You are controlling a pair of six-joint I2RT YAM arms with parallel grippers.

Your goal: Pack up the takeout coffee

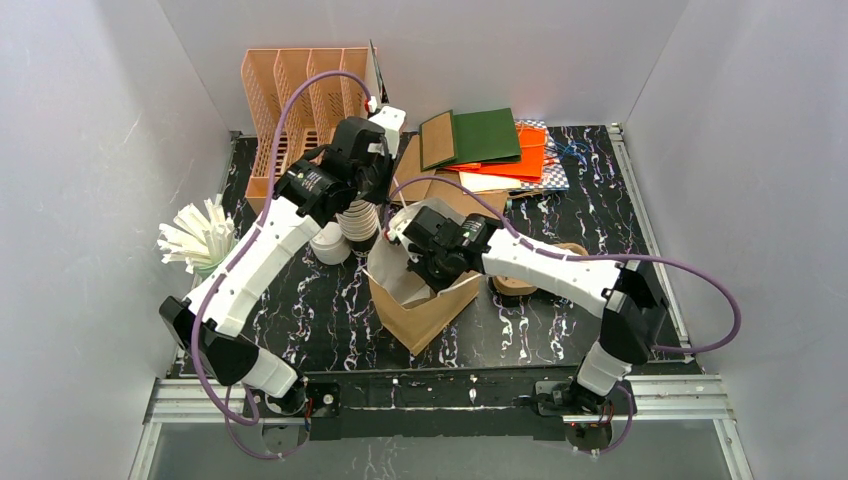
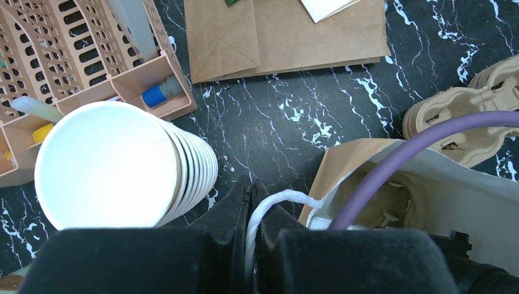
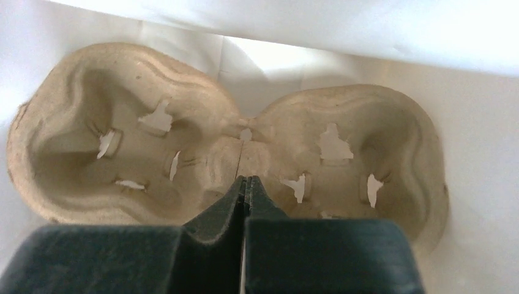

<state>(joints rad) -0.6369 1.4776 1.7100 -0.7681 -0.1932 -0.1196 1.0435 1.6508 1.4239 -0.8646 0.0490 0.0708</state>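
Observation:
A brown paper bag (image 1: 430, 305) with a white inside stands open at mid-table. My left gripper (image 1: 380, 200) is shut on its white cord handle (image 2: 287, 197) at the bag's far rim (image 2: 349, 165); it also shows in the left wrist view (image 2: 252, 184). My right gripper (image 1: 415, 268) is down inside the bag. There it is shut (image 3: 246, 179) on nothing, just above the middle ridge of a pulp two-cup carrier (image 3: 122, 153), whose cups are empty. A low white-topped cup (image 1: 330, 243) sits left of the bag, partly hidden by my left arm. No green-walled cup shows.
A tall stack of lidless white cups (image 2: 104, 165) stands just left of my left gripper. Behind it is an orange slotted organiser (image 1: 300, 90). Flat brown bags (image 2: 281, 37) and green and orange folders (image 1: 490, 140) lie at the back. More pulp carriers (image 1: 520, 282) sit right of the bag, and white straws (image 1: 200, 235) at the left.

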